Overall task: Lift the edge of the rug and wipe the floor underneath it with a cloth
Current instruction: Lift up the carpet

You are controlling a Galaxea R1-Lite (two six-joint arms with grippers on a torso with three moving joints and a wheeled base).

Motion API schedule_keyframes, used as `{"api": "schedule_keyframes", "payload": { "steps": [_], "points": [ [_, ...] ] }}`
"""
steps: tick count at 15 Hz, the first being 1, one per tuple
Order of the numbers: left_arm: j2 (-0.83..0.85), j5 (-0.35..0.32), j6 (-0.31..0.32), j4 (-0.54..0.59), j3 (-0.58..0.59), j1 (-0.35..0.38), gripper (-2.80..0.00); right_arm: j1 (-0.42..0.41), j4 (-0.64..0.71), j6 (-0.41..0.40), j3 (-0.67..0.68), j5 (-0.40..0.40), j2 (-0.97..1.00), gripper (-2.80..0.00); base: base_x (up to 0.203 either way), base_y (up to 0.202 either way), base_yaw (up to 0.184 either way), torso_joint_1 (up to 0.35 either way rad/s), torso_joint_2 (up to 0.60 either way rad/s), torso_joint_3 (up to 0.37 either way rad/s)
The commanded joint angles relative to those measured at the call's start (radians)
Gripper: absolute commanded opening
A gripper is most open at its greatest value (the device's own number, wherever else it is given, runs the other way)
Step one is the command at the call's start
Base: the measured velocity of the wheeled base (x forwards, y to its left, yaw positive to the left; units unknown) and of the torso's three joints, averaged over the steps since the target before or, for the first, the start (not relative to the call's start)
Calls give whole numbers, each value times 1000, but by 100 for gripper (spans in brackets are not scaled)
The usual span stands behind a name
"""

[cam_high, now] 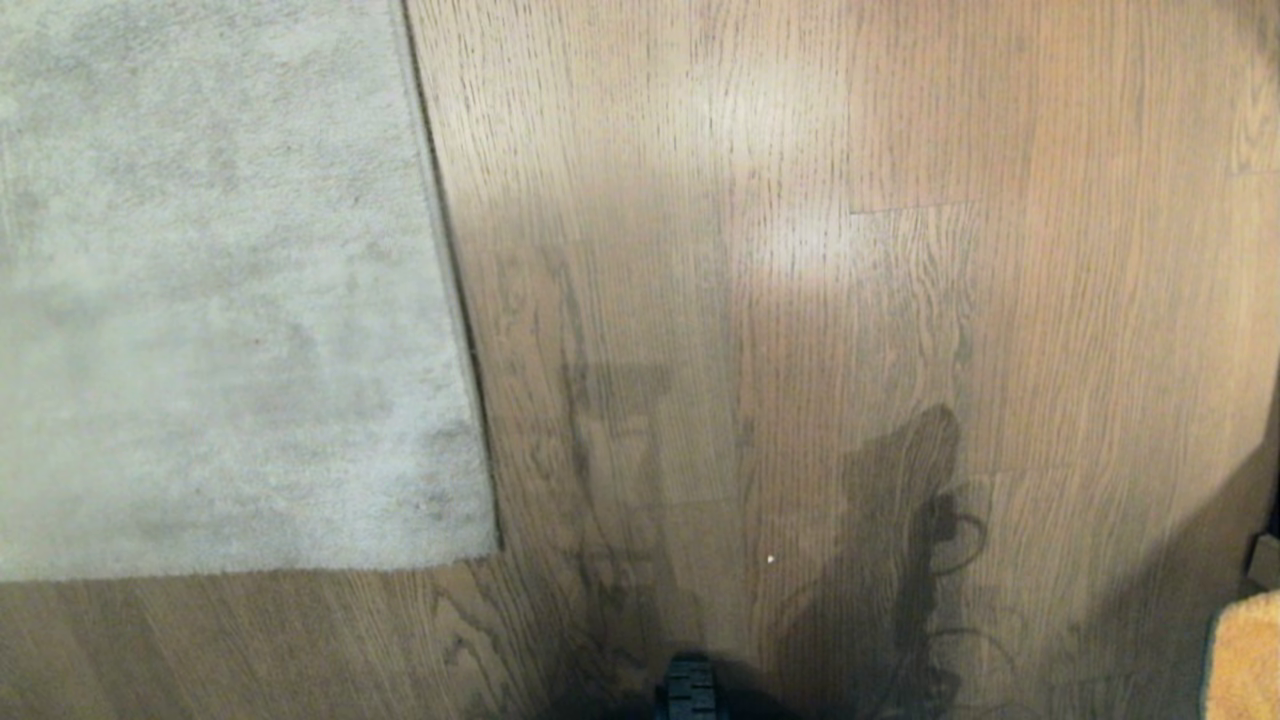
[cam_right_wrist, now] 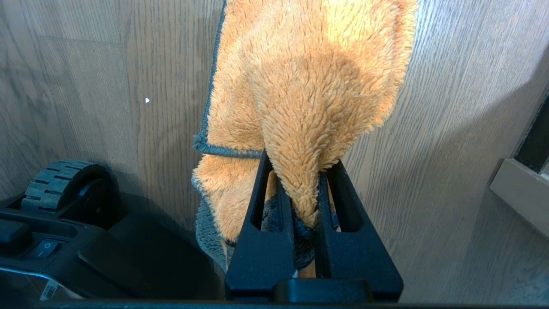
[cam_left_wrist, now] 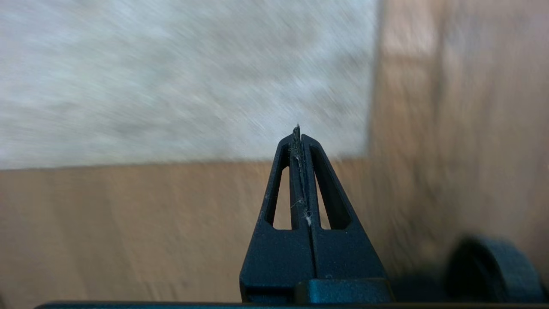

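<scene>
Already the right gripper [cam_right_wrist: 305, 171] is clamped on the soft, light cloth [cam_right_wrist: 309, 86], while the empty left gripper [cam_left_wrist: 297, 133], fingers together, should pinch the floppy rug edge [cam_high: 455, 300] lying flat on the floor [cam_high: 800, 350] near its corner.

Home room: rug [cam_high: 220, 300], wood-plank floor [cam_high: 850, 350]

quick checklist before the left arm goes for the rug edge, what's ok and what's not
1. Cloth held in right gripper: ok, pinched between the fingers.
2. Left gripper free: ok, shut with nothing in it; not ok for grasping until it opens.
3. Rug edge in sight: ok, lying flat on the floor.
4. Floor beside the rug: ok, bare apart from one white speck.
5. Dirt under the rug: cannot tell, covered.
</scene>
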Motion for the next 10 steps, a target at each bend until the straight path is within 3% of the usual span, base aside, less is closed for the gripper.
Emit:
{"api": "schedule_keyframes", "payload": {
  "steps": [1, 5, 7, 10],
  "points": [
    [0, 17, -2, 2, -33, 0, -280, 0, 0, -2, 0, 1, 1, -280, 0, 0, 0, 0, 0, 0],
    [0, 7, -3, 92, -98, 0, -280, 0, 0, -2, 0, 1, 1, -280, 0, 0, 0, 0, 0, 0],
    [0, -55, -3, 164, -135, 0, -280, 0, 0, -2, 0, 1, 1, -280, 0, 0, 0, 0, 0, 0],
    [9, -96, -3, 222, -157, 0, -280, 0, 0, -2, 0, 1, 1, -280, 0, 0, 0, 0, 0, 0]
  ]
}}
